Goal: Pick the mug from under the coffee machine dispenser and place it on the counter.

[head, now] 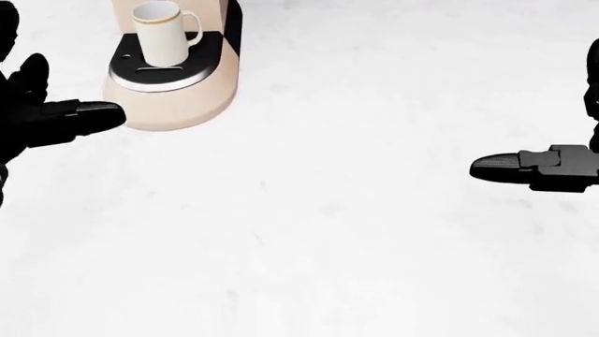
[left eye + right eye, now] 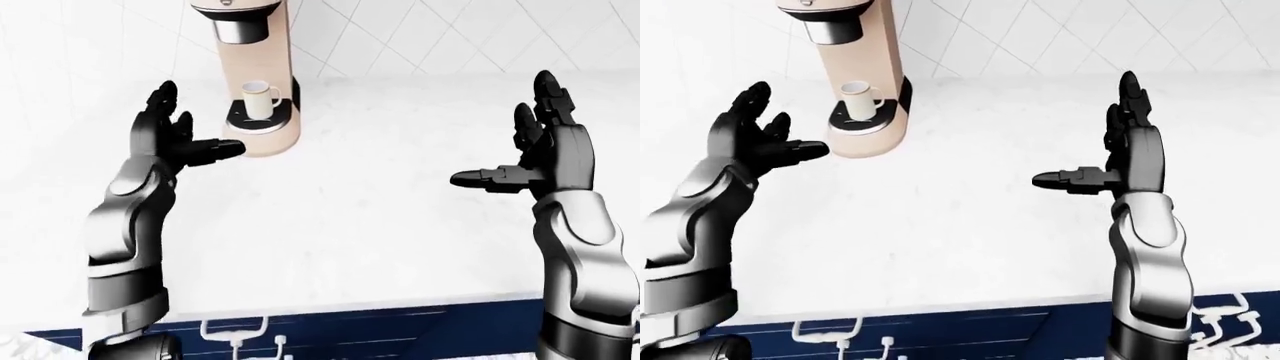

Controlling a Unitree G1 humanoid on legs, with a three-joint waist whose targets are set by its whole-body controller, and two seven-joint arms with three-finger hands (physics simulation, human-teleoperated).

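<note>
A white counter (image 2: 380, 225) runs to a white tiled wall (image 2: 450, 30). Far left, a beige coffee machine (image 2: 262, 90) holds the white mug (image 2: 258, 99) under its dispenser. Left hand (image 2: 170, 139) and right hand (image 2: 545, 146) hover, fingers spread, holding nothing.

- One mug (image 1: 160, 32), up and just right of the left hand (image 2: 170, 139).
- One coffee machine (image 2: 256, 75), beside that same hand.
- Two hands; the right hand (image 2: 540, 154) is well apart from both.
</note>
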